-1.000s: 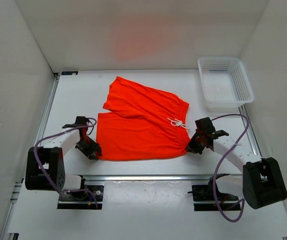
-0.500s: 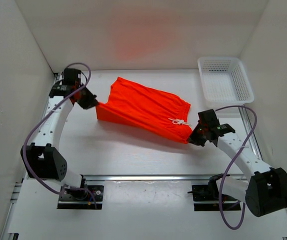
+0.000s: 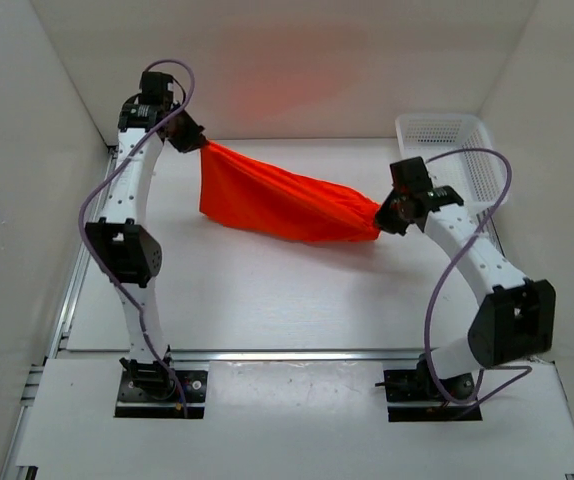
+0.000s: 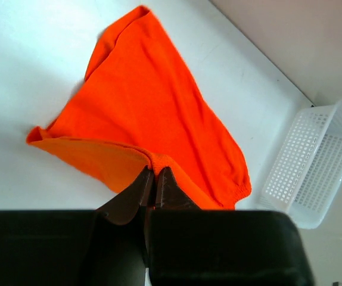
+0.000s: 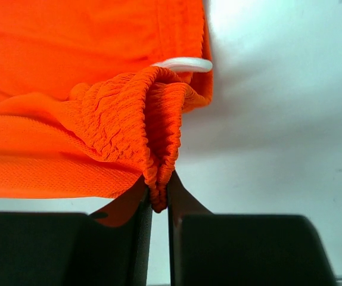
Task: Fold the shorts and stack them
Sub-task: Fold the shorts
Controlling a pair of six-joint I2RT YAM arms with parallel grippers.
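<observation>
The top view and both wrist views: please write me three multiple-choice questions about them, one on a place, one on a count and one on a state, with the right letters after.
1. Where on the table does the white mesh basket stand?
A. Far right corner
B. Near left corner
C. Between the arm bases

2. How many grippers are shut on the orange-red shorts?
A. None
B. One
C. Two

3. How are the shorts now?
A. Folded flat in a neat stack
B. Pulled out between the two grippers
C. Lying inside the basket

Key:
1 A: the basket shows at the upper right of the top view.
2 C: the left gripper pinches an edge of the cloth, and the right gripper pinches the gathered waistband.
3 B: each gripper holds one end, and the cloth sags between them.
</observation>
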